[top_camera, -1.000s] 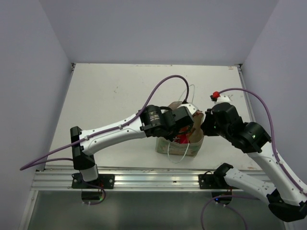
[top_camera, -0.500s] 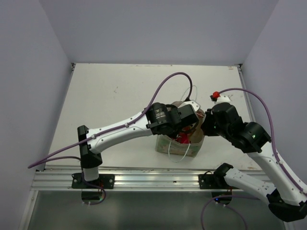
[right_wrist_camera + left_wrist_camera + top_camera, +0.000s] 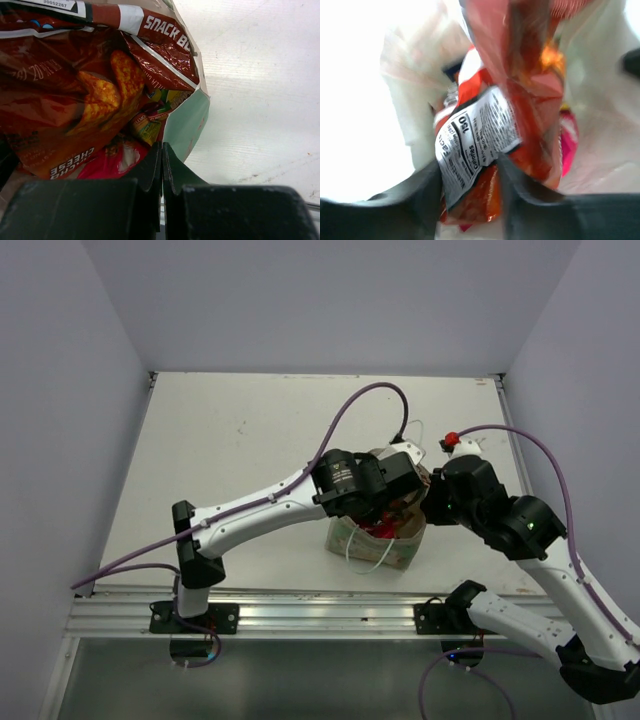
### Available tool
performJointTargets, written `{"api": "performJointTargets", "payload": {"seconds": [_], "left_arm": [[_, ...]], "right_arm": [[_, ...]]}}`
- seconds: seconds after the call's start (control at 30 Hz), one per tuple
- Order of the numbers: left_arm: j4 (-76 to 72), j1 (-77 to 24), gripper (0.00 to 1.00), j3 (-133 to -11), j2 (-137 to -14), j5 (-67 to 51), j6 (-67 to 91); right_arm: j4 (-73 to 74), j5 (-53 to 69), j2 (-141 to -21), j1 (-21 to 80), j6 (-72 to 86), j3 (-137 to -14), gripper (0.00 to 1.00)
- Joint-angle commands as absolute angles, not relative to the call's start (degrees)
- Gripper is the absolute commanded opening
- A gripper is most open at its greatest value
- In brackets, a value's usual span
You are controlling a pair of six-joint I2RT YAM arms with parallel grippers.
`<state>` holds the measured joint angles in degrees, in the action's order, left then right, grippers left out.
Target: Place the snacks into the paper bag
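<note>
The pale-green paper bag (image 3: pixel 388 552) stands upright near the table's front edge. My left gripper (image 3: pixel 400 492) hangs over its mouth. In the left wrist view its jaws (image 3: pixel 470 165) are apart, with the red-orange crinkled snack packet (image 3: pixel 485 125) loose between them, inside the bag. My right gripper (image 3: pixel 162 145) is shut on the bag's right rim, next to the green wall (image 3: pixel 187 122). Inside the bag I see the red-brown packet (image 3: pixel 75 90), a pink packet (image 3: pixel 110 162) and a small yellow candy packet (image 3: pixel 147 125). Red foil (image 3: pixel 380 531) shows in the bag's mouth from above.
The white table (image 3: pixel 240 440) runs back to grey walls on three sides. An aluminium rail (image 3: pixel 310 612) carrying both arm bases lines the near edge. Purple cables (image 3: pixel 360 405) arc over the arms. A white cord handle (image 3: pixel 365 558) hangs down the bag's front.
My left arm has pushed rightward, further over the bag's mouth, and its jaws have opened off the red packet. The right arm and the bag have stayed put.
</note>
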<state>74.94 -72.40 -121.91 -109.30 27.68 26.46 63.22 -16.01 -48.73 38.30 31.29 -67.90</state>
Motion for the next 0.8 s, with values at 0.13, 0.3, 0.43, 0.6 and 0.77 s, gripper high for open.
{"api": "performJointTargets", "payload": {"seconds": [0.13,0.3,0.43,0.6,0.77], "left_arm": [[56.11,-73.21,0.86,-122.82,-89.61,30.85,25.84],[45.16,-73.30,0.98,-109.07,-80.33,37.69,24.70],[51.50,-70.06,0.81,-107.06,-84.28,35.87,26.63],[43.88,-68.99,0.68,-98.63,-83.41,30.94,26.81],[39.74,-68.64,0.66,-95.02,-83.06,29.89,26.46]], "right_arm": [[64.34,-16.79,-49.39,38.50,31.11,-69.08,0.00],[64.16,-16.96,-49.57,38.50,31.29,-68.99,0.00],[63.90,-17.05,-49.83,38.41,31.29,-68.99,0.00],[63.63,-17.05,-50.27,38.41,31.46,-68.99,0.00],[63.46,-16.79,-49.75,38.50,31.99,-68.38,0.00]]}}
